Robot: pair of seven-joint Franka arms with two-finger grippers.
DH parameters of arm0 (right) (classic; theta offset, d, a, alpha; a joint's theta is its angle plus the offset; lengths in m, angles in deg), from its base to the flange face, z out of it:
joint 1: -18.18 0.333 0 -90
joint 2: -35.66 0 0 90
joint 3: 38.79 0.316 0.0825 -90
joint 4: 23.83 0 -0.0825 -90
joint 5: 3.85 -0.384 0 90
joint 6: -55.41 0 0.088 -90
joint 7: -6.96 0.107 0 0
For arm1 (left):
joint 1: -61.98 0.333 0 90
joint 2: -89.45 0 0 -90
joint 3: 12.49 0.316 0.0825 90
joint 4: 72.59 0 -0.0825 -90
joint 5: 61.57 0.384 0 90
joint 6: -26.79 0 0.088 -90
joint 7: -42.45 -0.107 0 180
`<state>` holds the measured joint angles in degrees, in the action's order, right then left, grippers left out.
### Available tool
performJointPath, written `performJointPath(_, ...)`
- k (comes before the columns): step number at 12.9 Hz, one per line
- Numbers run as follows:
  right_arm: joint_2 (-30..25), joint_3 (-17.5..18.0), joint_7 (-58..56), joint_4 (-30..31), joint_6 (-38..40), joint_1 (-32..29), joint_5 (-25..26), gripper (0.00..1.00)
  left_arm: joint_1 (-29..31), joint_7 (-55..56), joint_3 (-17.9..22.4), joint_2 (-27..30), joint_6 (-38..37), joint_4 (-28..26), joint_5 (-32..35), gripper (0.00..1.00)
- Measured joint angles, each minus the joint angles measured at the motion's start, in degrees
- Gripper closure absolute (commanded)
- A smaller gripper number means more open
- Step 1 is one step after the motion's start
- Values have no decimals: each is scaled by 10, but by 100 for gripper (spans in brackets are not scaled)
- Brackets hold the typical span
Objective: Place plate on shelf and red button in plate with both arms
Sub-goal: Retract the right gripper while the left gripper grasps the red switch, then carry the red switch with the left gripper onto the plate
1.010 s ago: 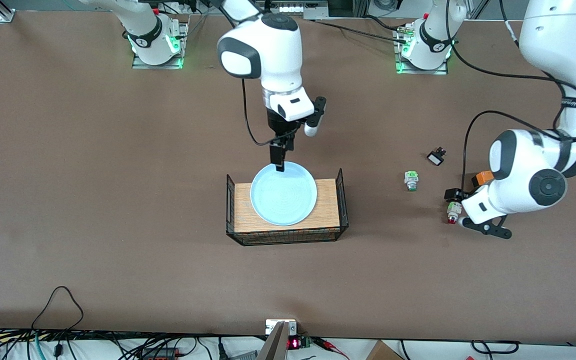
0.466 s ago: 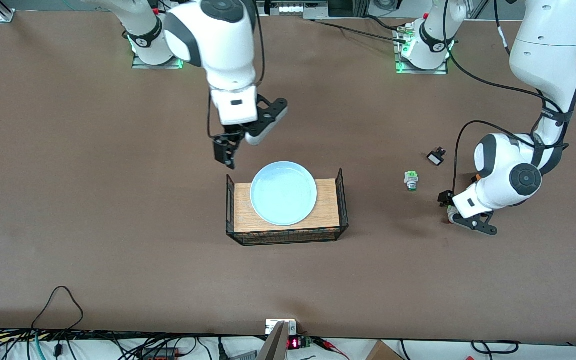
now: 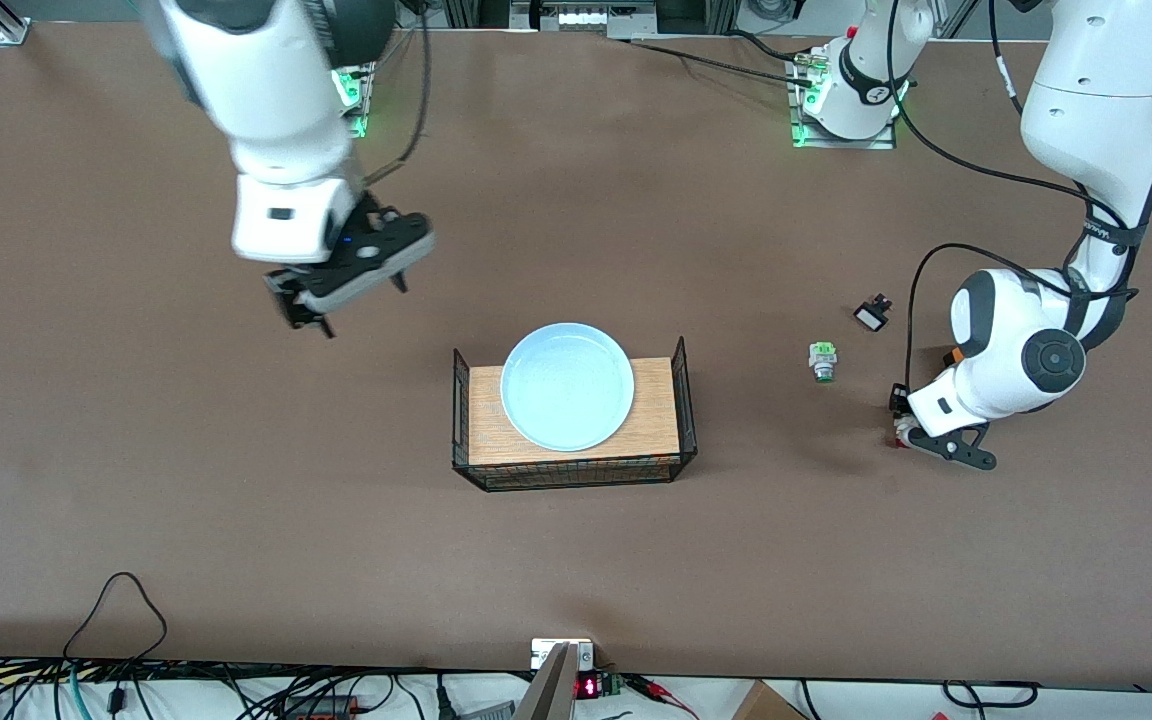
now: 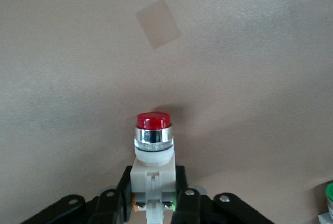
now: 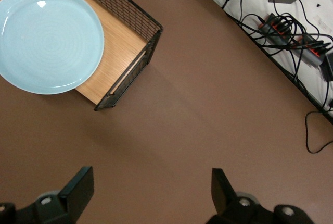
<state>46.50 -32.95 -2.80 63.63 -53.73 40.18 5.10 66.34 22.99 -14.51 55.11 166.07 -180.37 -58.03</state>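
Note:
The pale blue plate (image 3: pixel 567 386) (image 5: pixel 49 39) lies on a wooden board inside a low black wire basket (image 3: pixel 576 472) (image 5: pixel 132 62) at mid-table. My right gripper (image 3: pixel 301 312) (image 5: pixel 151 187) hangs open and empty over bare table, off toward the right arm's end from the basket. My left gripper (image 3: pixel 901 425) (image 4: pixel 152 193) is down at the table near the left arm's end. It is shut on the white body of the red button (image 4: pixel 153 146) (image 3: pixel 902 438), whose red cap sticks out past the fingertips. In the front view the left arm's wrist hides most of the button.
A green-capped switch (image 3: pixel 822 361) (image 4: pixel 328 198) lies between the basket and the left gripper. A small black part (image 3: pixel 873 315) lies farther from the front camera. An orange box (image 3: pixel 952 354) peeks out beside the left arm's wrist. Cables and power strips (image 5: pixel 291 26) run along the table's front edge.
The right gripper left the plate and swung toward the right arm's end of the table. The left gripper came down round the red button and shut on it.

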Motion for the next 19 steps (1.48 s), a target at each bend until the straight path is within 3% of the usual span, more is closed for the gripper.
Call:
performJointPath(3, -8, -5, 22, -17, 34, -64, -54, 0, 1, -29, -5, 12, -42, 13, 0, 86)
performJointPath(5, -17, -11, 35, -18, 72, -107, -67, 0, -1, -34, -15, 41, -110, 41, 0, 85)
performJointPath(9, -34, -16, 74, -19, 119, -171, -69, 0, -11, -19, -79, 86, -350, 191, -1, 83)
performJointPath(11, -43, -20, 107, -19, 135, -190, -72, 0, -31, 31, -109, 90, -419, 260, -11, 83)
performJointPath(15, -74, -31, 162, -6, 165, -200, -92, 0, -114, 135, -131, 89, -456, 343, -30, 82)
performJointPath(19, -127, -31, 165, 52, 169, -219, -98, 0, -261, 363, -130, 52, -452, 412, -31, 82)
